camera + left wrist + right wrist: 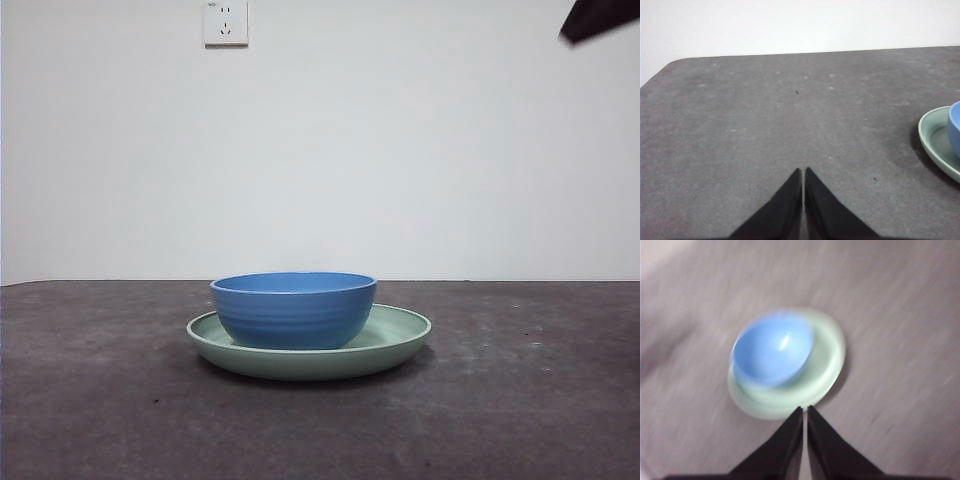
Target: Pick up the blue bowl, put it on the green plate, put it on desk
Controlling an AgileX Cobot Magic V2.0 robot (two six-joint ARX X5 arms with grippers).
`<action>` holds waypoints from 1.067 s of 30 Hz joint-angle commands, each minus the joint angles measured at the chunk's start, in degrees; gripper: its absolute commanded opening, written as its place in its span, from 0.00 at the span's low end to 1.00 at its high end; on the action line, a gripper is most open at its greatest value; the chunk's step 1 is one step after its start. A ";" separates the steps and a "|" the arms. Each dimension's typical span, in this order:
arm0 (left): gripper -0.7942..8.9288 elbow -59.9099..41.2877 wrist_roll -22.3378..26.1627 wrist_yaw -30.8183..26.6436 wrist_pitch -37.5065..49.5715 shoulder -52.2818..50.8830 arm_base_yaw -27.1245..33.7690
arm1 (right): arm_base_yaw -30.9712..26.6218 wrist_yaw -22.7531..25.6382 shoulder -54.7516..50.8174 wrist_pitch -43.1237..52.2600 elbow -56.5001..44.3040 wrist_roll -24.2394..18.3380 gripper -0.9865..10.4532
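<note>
The blue bowl (293,308) sits upright inside the green plate (400,335), which rests on the dark desk (100,400) at the middle of the front view. A black tip (598,17) of an arm shows at the top right corner. In the blurred right wrist view, my right gripper (805,411) hangs shut and empty well above the bowl (772,351) and plate (827,365). My left gripper (803,172) is shut over bare desk, with the plate's rim (932,140) and the bowl's edge (955,127) off to one side.
A white wall with a power socket (225,22) stands behind the desk. The desk's far edge and a rounded corner (670,65) show in the left wrist view.
</note>
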 commanded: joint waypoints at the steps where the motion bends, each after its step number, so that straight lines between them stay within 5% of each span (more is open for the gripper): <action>1: 0.09 -1.16 -0.02 -0.17 -0.50 -0.07 0.11 | -4.44 0.26 -4.04 5.60 -2.89 -0.92 0.09; 12: 0.09 -1.16 -0.02 -0.17 -0.50 -0.04 0.11 | -18.23 3.69 -23.30 27.19 -25.09 -1.05 0.09; 21: 0.09 -1.16 -0.04 -0.17 -0.50 -0.04 0.11 | -19.12 10.38 -34.86 32.57 -39.98 -0.48 0.09; 32: 0.09 -1.16 -0.02 -0.17 -0.50 -0.04 0.11 | -19.10 10.75 -41.03 32.85 -47.45 0.11 0.09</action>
